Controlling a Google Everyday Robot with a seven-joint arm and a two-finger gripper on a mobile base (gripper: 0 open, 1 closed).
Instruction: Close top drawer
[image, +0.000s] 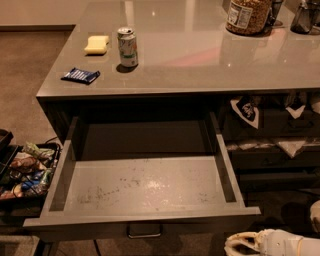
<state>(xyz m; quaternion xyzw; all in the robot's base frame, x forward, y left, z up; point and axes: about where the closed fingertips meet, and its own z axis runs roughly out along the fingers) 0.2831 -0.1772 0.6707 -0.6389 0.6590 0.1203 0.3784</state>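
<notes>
while the speckled top drawer (145, 186) stands open, the hand (241, 246), aperture unclear, sits bottom right.

My gripper (239, 246), at the lower right of the frame, looks like smooth cream plastic. The top drawer (145, 185) is matt grey, its floor scuffed and speckled, its pull handle (144, 231) metal. The countertop (200, 60) is glossy, the can (128, 47) shiny metal.
</notes>
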